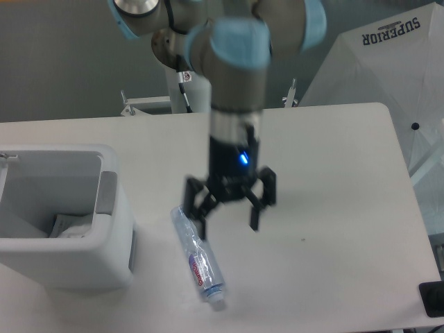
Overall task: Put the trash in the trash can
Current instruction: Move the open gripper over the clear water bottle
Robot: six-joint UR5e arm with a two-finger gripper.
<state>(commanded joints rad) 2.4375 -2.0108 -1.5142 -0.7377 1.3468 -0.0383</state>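
End effector (229, 216) spread wide, empty, mid-frame above table (333, 180), just right of bottle's (198, 258) upper end. Bottle flat, lower centre. Wrapper (69, 227) inside bin (66, 267), lower left. Risk: off-centre descent nudges round bottle, rolls away; fingers clip table.

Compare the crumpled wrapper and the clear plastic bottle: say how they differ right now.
The crumpled clear plastic wrapper lies inside the white boxy plastic bin; the clear plastic bottle with the purple-red label lies on the white table. The wrapper is crushed and shapeless; the bottle keeps its long cylinder form. The open tool hovers by the bottle, away from the wrapper. Both are clear plastic.
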